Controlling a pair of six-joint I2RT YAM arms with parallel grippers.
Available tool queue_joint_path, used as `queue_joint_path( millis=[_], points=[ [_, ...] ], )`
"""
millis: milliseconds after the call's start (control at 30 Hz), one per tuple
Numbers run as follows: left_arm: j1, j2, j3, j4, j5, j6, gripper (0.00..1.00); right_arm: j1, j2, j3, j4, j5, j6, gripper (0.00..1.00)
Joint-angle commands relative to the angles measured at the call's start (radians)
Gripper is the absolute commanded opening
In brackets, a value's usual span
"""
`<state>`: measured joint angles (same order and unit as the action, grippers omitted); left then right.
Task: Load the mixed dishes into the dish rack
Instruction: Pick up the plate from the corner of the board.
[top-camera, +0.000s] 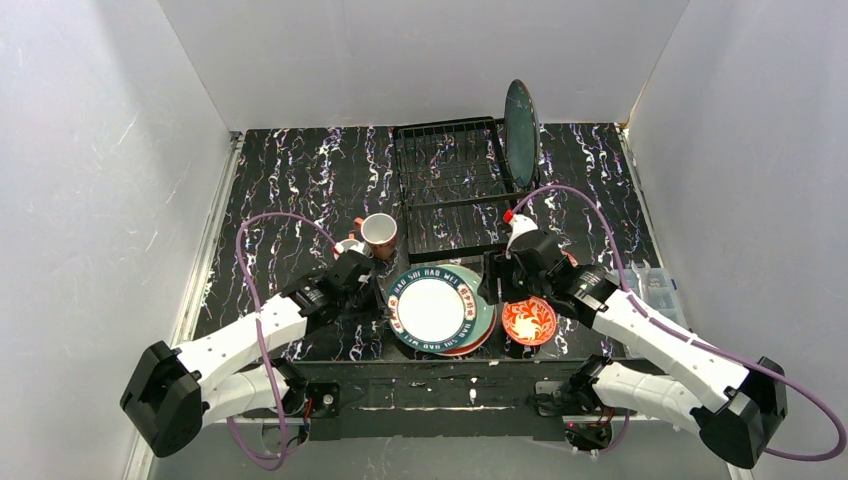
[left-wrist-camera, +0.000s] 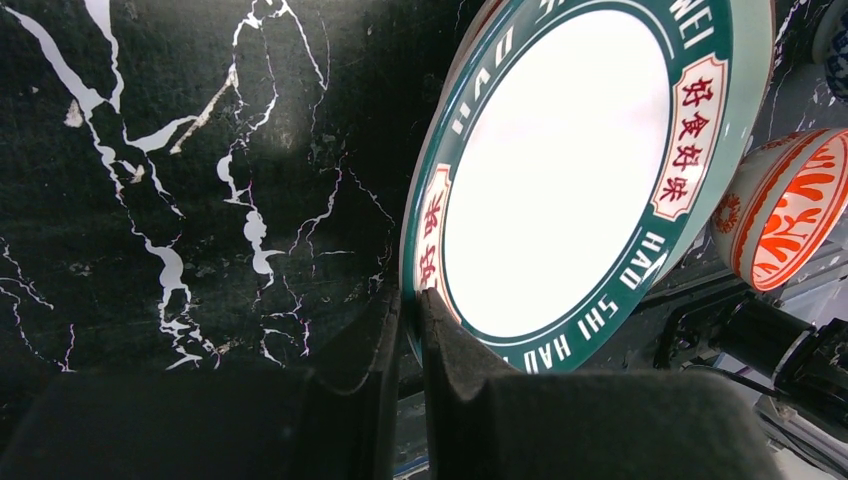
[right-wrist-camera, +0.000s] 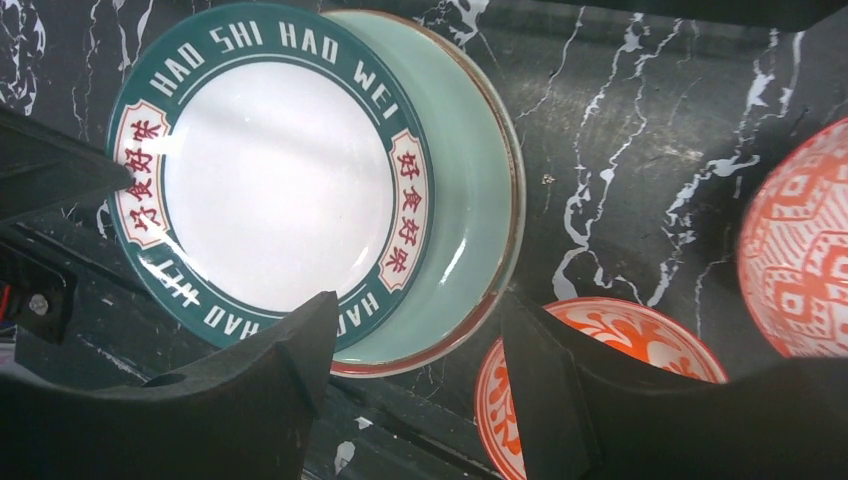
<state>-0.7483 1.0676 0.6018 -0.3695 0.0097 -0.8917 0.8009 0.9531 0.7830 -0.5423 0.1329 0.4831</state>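
At left rim: pinches white plate (left-wrist-camera: 560, 170) tight in left gripper (left-wrist-camera: 410, 305), right gripper (right-wrist-camera: 415, 310) agape, empty; likely stiff, slick, chippable.

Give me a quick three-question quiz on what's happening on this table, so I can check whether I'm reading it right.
1. True or false: the dish rack already holds the dark teal plate, standing upright.
2. Fill in: the left end effector is shut on the rim of the ____ plate on top of the stack.
3. Which end effector has its jaws open? A) left B) right C) neither

Key
1. True.
2. White: it grips the white plate.
3. B: the right end effector is open and holds nothing.
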Motion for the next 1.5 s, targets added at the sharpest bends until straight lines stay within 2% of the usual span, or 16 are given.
queue_joint_path(
  millis=[0,700,1167,1467],
  points=[
    [-0.002,-0.029,-0.049,-0.064,-0.044,0.012,0.00,0.003,0.014,-0.035,0.093,-0.055,0.031,0.68],
    [-0.002,-0.086,-0.102,-0.072,-0.042,0.002,0.00,0.001,0.131,-0.155,0.292,-0.127,0.104,0.69],
    [-0.002,-0.103,-0.125,-0.068,-0.041,-0.001,0.00,-0.042,0.180,-0.229,0.435,-0.254,0.124,0.68],
    [-0.002,-0.100,-0.143,-0.056,-0.040,-0.004,0.00,-0.070,0.180,-0.304,0.594,-0.339,0.161,0.67]
  ],
)
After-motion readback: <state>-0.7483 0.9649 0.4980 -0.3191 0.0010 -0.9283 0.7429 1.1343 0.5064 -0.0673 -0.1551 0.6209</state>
